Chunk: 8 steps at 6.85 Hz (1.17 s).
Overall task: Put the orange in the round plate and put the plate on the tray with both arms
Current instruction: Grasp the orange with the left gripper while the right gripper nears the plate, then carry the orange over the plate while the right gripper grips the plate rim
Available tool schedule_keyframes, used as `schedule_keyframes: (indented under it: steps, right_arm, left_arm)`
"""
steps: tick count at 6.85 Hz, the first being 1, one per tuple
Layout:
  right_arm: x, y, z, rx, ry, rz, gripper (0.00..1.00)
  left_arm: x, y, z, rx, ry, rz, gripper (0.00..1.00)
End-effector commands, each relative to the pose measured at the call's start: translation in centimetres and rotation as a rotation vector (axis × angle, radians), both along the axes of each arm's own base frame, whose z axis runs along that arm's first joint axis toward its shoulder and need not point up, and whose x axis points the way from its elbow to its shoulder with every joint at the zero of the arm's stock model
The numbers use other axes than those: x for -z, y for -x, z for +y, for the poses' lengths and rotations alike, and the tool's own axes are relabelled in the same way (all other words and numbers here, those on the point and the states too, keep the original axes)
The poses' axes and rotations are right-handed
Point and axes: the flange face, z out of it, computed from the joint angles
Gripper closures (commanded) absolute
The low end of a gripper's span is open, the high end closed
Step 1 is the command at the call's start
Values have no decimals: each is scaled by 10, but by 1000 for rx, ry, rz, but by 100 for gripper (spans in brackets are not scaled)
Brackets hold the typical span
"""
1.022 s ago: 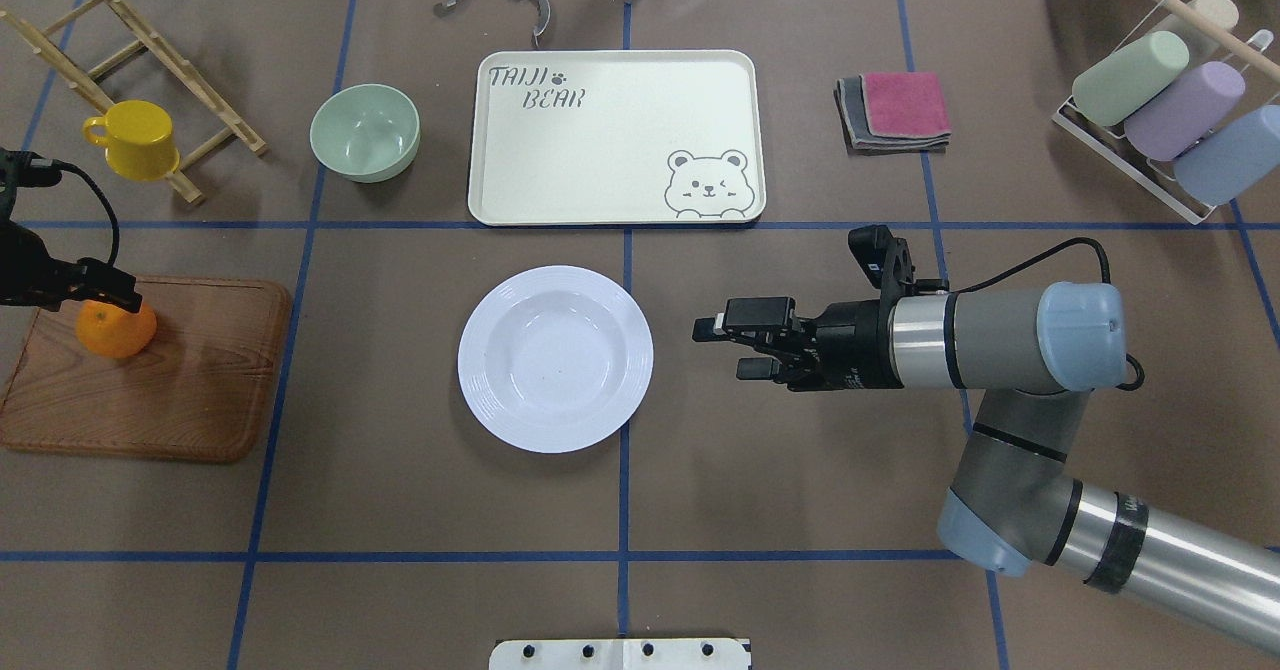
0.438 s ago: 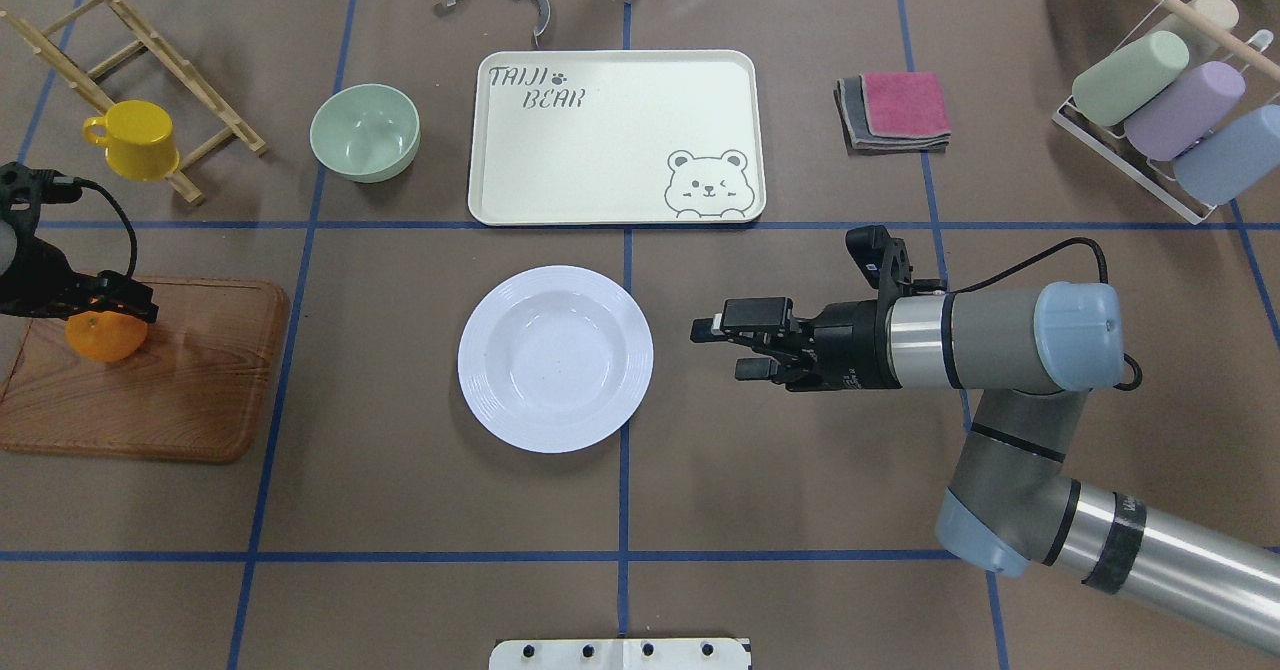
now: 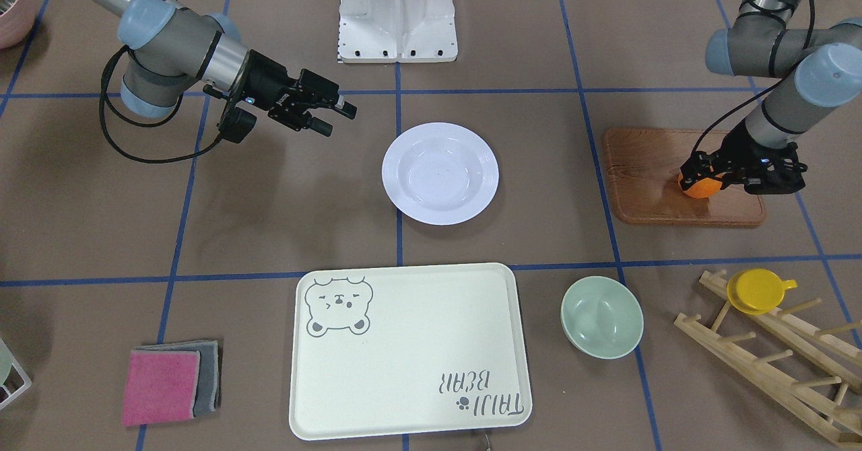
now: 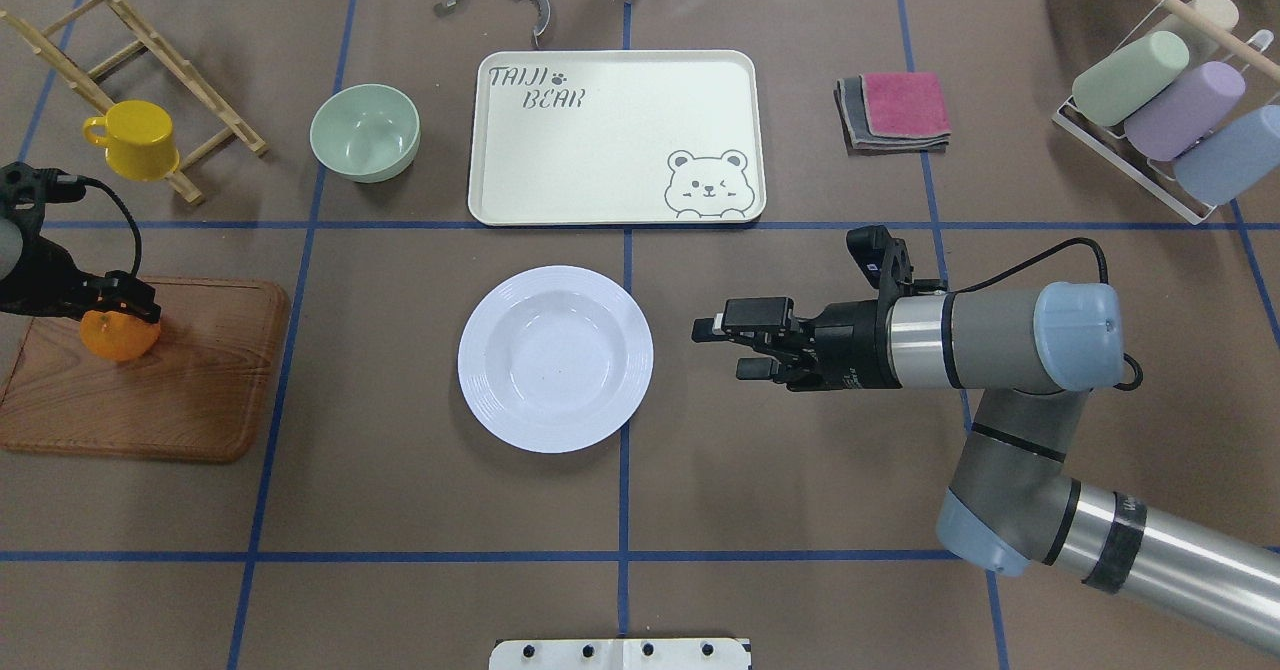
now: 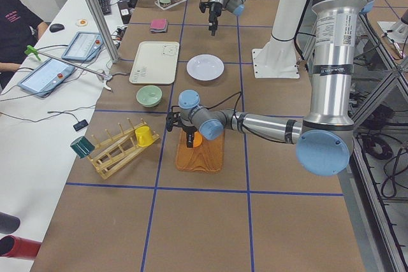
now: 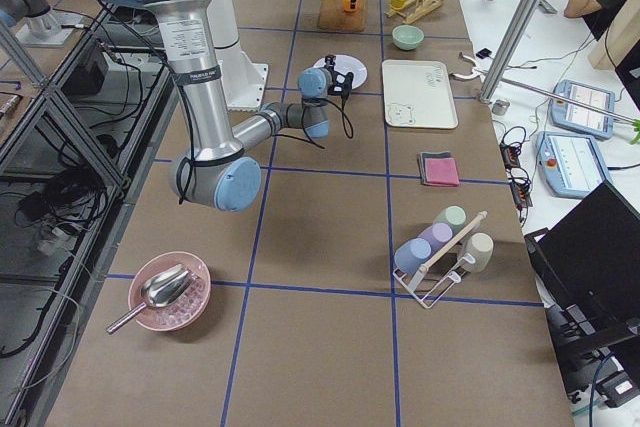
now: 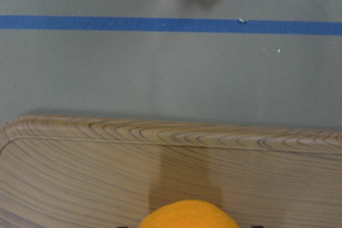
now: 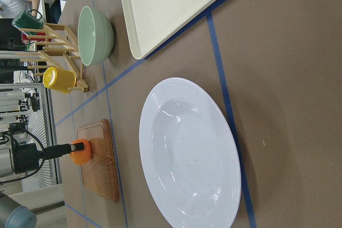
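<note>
Bright, even overhead light; soft shadows, sharp pictures.

Your table (image 4: 400, 510) bears the round plate (image 4: 555, 358) just ahead of the right gripper (image 4: 726, 349), with the tray (image 4: 615, 140) farther off beyond.

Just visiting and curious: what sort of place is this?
Likely a robotics lab: two arms at a table gridded with blue tape, staged props like a tray and plate, and a person at tablets.
</note>
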Motion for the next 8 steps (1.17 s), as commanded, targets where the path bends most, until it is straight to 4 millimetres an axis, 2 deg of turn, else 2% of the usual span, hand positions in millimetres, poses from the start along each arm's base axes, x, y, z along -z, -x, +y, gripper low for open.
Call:
schedule_keyframes:
  steps: [1,2,3,4,5,6,7,8]
  right_arm:
    - [10,10,-3,-13,7,7,4]
    - [27,29,-1,-36,12,14,5]
    - [27,43,-3,-72,13,24,7]
    - [19,59,-9,-87,17,43,10]
    - [14,68,-11,-93,2,58,10]
    - [13,71,-12,-104,-7,63,10]
    - [18,75,-15,-115,-7,60,10]
    - [20,82,-20,-124,-15,65,10]
  left_arm:
    - [56,-12,-17,46,13,38,25]
    - [111,-24,-32,101,45,72,25]
    - [162,-53,-31,117,77,104,25]
    - [220,-92,-33,133,128,138,25]
    - [261,-140,-14,153,121,121,25]
    - [298,-183,8,140,139,106,24]
    - [319,-207,25,140,158,117,24]
    - [327,-238,51,115,145,113,23]
